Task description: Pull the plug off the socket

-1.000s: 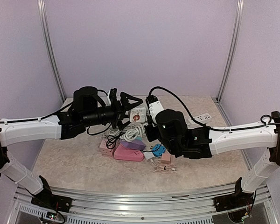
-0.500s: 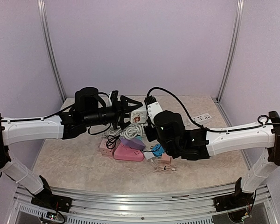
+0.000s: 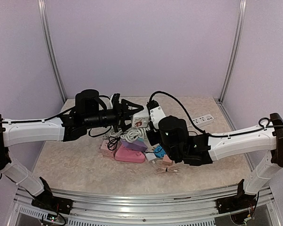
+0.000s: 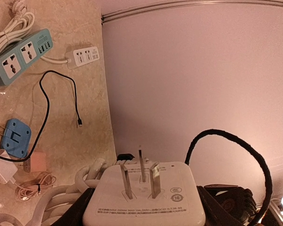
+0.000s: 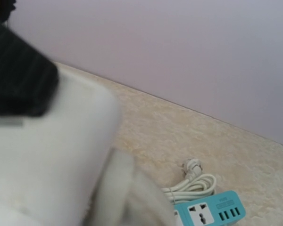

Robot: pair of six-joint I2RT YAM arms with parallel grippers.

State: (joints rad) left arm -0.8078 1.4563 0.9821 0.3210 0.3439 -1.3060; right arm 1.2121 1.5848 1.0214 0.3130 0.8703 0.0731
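Beige tabletop; pronged white plug between left end effector fingers, contact unclear; right end effector clamped shut.

LAYOUT | adapter block between left gripper at its 9 o'clock and right gripper at its 3 | pile of strips and adapters on table, 6 o'clock of block | coiled cable at pile's 4 | lone strip at block's 3, well apart
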